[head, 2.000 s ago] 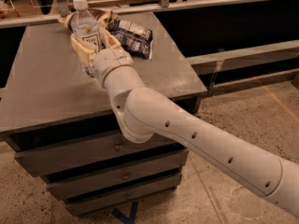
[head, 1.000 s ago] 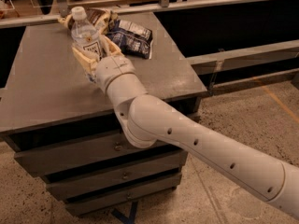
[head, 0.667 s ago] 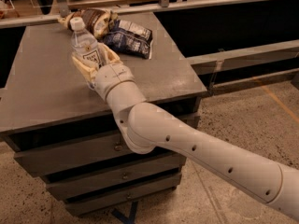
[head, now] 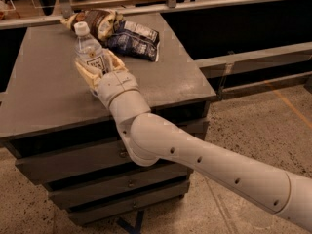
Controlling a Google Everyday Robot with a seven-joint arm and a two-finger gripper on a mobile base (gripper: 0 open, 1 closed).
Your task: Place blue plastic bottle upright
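Observation:
The blue plastic bottle is a small clear bottle with a white cap and a white label with dark print. It stands nearly upright, tilted slightly left, at the middle of the grey cabinet top. My gripper reaches in from the lower right, and its beige fingers sit on both sides of the bottle's lower body, shut on it. The bottle's base is hidden behind the fingers, so I cannot tell whether it touches the top.
A dark blue snack bag and a brown snack bag lie at the back of the cabinet top, just behind the bottle. Drawers front the cabinet. A dark low ledge runs to the right above a speckled floor.
My gripper has carried the bottle a little toward the front of the cabinet top, away from the snack bags, and lower. The bottle stays held and near upright.

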